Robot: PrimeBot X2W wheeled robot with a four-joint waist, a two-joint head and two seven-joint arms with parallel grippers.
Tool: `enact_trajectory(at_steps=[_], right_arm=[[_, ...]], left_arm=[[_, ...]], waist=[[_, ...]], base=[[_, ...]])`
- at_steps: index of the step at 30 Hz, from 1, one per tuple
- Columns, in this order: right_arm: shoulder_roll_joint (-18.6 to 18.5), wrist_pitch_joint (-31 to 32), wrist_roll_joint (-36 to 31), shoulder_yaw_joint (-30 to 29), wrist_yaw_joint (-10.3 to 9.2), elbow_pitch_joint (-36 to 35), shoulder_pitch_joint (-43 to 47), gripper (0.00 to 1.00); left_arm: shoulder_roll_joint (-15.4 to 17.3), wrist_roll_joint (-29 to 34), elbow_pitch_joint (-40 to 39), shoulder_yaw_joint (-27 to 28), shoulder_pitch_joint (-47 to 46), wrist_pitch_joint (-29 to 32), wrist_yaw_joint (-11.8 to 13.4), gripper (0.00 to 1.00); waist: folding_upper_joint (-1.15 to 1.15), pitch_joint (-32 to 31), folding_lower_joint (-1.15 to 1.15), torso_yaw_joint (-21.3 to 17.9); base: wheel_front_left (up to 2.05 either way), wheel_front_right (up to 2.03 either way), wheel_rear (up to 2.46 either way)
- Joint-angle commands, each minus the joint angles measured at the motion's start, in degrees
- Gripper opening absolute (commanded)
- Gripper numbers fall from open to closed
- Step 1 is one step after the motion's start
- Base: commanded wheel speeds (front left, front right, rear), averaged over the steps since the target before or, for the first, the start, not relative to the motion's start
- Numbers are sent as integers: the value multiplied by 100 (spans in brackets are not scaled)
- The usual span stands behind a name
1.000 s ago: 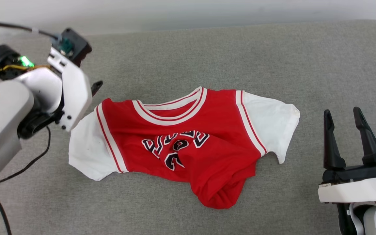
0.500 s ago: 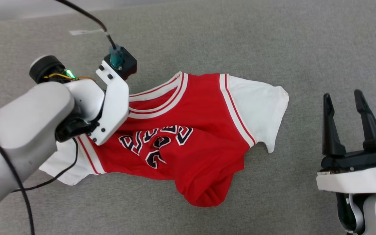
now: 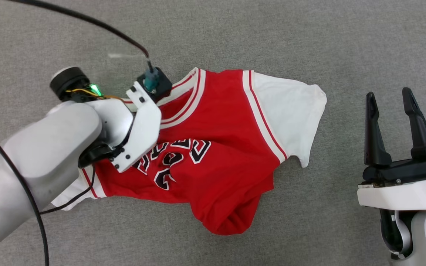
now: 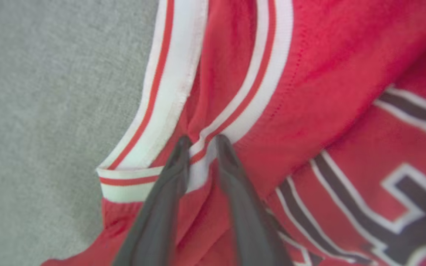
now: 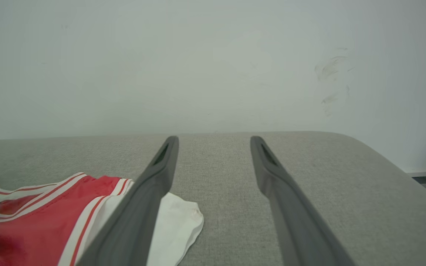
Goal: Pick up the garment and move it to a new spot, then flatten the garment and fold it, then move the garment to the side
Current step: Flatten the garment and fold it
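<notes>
The garment (image 3: 227,147), a red jersey T-shirt with white sleeves and black print, lies front up and rumpled on the grey fabric surface (image 3: 309,37), its hem bunched at the bottom. In the left wrist view my left gripper (image 4: 202,142) pinches the red-and-white striped collar trim of the garment (image 4: 309,74), and cloth puckers between the two fingertips. In the head view the pale left wrist (image 3: 142,129) covers those fingers and the left side of the shirt. My right gripper (image 3: 390,99) stands open to the right of the shirt, apart from it, with nothing between its fingers (image 5: 161,177). The white sleeve (image 5: 176,221) lies beside them.
A black cable (image 3: 87,22) runs from the left wrist across the top left of the surface. Beyond the surface stands a pale wall (image 5: 213,66). The surface's rounded right edge (image 5: 401,166) drops off beside the right gripper.
The head camera has tilted down. My left arm has come from left of the shirt to over its collar, and its fingers have narrowed onto the trim. The right gripper has stayed open.
</notes>
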Motion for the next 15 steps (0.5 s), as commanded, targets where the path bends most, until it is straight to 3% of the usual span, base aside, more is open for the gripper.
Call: enact_trajectory(at_steps=[1, 9, 15], right_arm=[[31, -11, -17, -14, -2, -6, -81, 100], [64, -11, 14, -23, -2, -28, -9, 100], [44, -11, 5, 82, -2, -23, -160, 100]], left_arm=[[6, 0, -28, -92, -44, -123, -2, 0], [36, -218, -330, -56, -760, -968, -4, 0], [-285, -255, -312, -62, -1111, -1390, -4, 0]], waist=[[0, -45, 0, 6], [0, -146, 0, -39], [0, -72, 0, -200]], base=[[0, 0, 0], [0, 0, 0], [0, 0, 0]])
